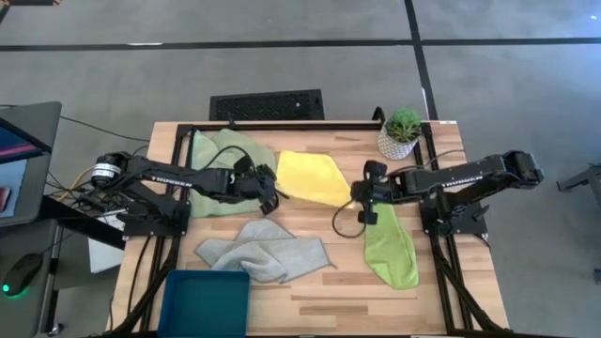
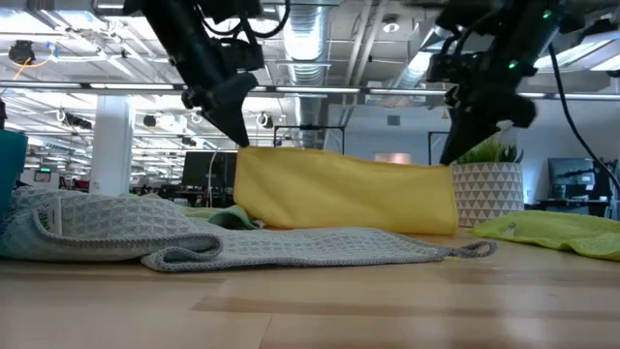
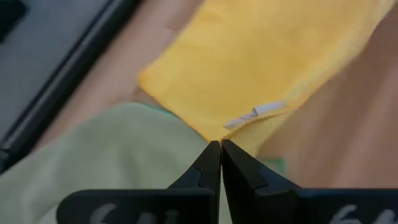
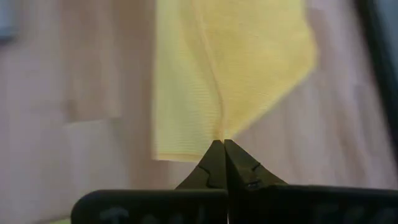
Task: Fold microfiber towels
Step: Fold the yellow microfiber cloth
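Here the left gripper (image 1: 271, 199) and the right gripper (image 1: 361, 200) each had their jaws clamped on an edge of the yellow towel (image 1: 312, 176), which hung stretched between them above the middle of the surface (image 1: 376, 300). The sage green towel (image 1: 221, 150) lay beneath the left arm, the lime green towel (image 1: 390, 249) below the right gripper, and the grey-green towel (image 1: 263, 252) lay crumpled beside the teal bin (image 1: 205, 302).

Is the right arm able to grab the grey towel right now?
Probably not yet. The right tool is shut on the yellow towel, lifted together with the left tool. The grey towel lies uncovered, but it must let go first.
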Robot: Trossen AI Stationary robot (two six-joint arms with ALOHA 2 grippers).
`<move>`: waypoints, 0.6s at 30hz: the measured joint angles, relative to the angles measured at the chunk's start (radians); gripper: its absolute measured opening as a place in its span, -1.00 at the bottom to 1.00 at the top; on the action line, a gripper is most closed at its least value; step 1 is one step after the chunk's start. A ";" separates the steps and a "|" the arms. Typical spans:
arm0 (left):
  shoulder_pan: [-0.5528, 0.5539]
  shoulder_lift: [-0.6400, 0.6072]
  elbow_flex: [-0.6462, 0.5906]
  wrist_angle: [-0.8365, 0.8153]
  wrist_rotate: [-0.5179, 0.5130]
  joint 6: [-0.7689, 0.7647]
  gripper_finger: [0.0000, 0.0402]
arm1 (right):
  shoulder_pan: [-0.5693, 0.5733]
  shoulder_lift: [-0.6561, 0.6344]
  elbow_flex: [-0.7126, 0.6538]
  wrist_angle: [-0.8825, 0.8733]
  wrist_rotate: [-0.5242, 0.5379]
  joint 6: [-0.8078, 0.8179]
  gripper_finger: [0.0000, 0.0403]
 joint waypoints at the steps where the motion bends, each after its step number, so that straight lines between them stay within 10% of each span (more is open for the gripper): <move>1: 0.014 0.000 0.000 0.005 -0.015 0.003 -1.00 | -0.020 0.000 0.000 0.000 0.012 -0.001 -0.99; 18: 0.243 0.184 0.003 0.237 -0.058 0.158 -1.00 | -0.264 0.000 0.002 0.054 0.032 -0.132 -0.98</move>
